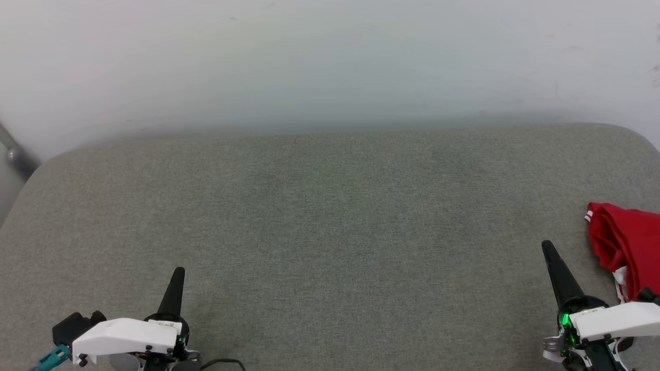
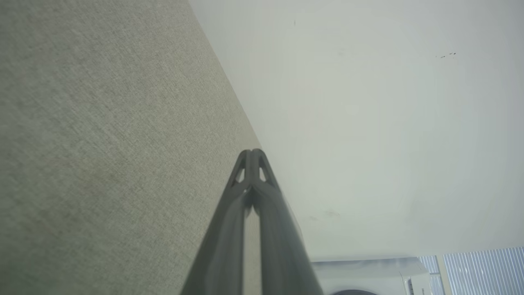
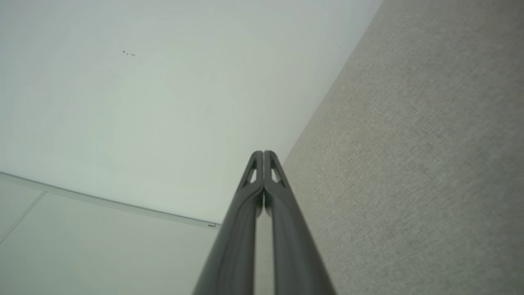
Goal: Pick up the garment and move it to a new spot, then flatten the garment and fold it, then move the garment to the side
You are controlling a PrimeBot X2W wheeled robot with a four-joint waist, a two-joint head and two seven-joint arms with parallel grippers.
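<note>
step: pick-up, judged not begun | garment (image 1: 626, 247): bunched at right edge of the bench (image 1: 330, 216) | right gripper (image 1: 546, 246): fingers together, empty, just left of it | left gripper (image 1: 178, 272): together, empty, near left | advice: right fingers to be parted, an upper fold pinched deep, cloth lifted clear.

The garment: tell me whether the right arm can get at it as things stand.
Probably yes. The garment lies bunched on the grey surface just beside the right gripper, on its outer side, with nothing between them. The jaws are shut, so they would have to open first.
</note>
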